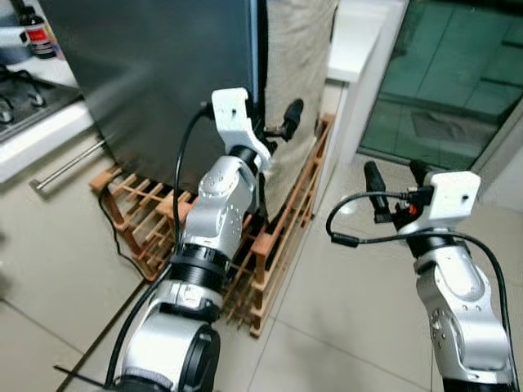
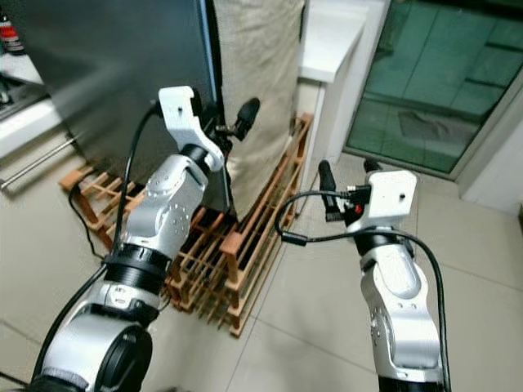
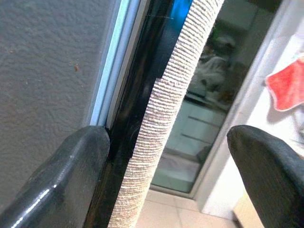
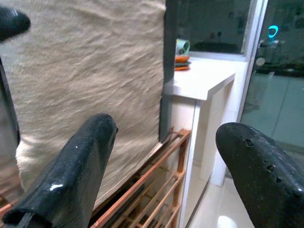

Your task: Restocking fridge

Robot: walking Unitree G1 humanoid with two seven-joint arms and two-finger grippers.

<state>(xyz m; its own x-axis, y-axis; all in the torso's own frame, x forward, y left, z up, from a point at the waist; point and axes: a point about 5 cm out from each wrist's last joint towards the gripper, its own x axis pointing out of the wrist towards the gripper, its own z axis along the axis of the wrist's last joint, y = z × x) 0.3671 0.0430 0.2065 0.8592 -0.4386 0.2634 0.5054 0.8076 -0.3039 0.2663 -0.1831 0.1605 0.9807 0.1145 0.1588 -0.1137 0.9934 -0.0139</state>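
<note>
Our left gripper [image 1: 274,131], fingers spread, straddles the fridge door [image 1: 163,73] edge by the towel [image 1: 296,73]; we'd hook deeper before pulling. Right gripper [image 1: 396,178] hangs open.

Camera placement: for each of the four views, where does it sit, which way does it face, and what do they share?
Left eye view: head, looking down at the fridge, wooden rack; both silver arms show.
Right eye view: same head camera, same scene, shifted sideways.
Left wrist view: along the open left pincer, straddling the fridge door edge and beige cloth.
Right wrist view: along the open right pincer, facing the cloth, rack, white counter.
Shared: all see the cloth.
</note>
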